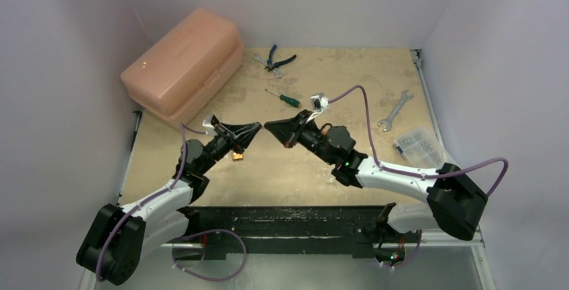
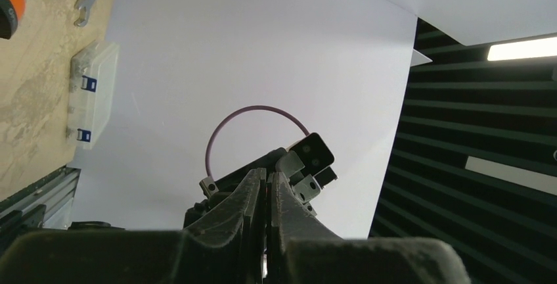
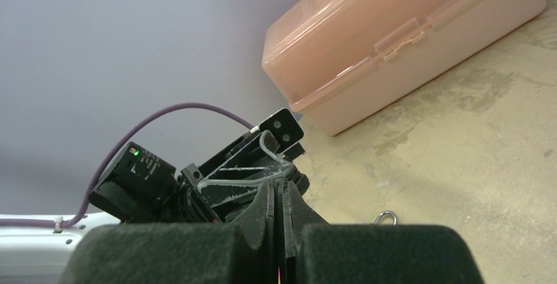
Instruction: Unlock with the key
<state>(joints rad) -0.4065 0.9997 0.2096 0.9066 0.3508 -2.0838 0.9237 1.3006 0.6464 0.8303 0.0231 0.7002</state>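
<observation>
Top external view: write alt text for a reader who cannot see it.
The left arm and right arm nearly meet tip to tip above a wooden table, jaws shut. Around them lie a pink plastic toolbox, pliers, a green-handled screwdriver, a wrench and a clear parts box.

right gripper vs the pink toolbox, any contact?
Apart. Top view: the right gripper is mid-table, with bare tabletop showing between it and the pink toolbox at the back left.
</observation>
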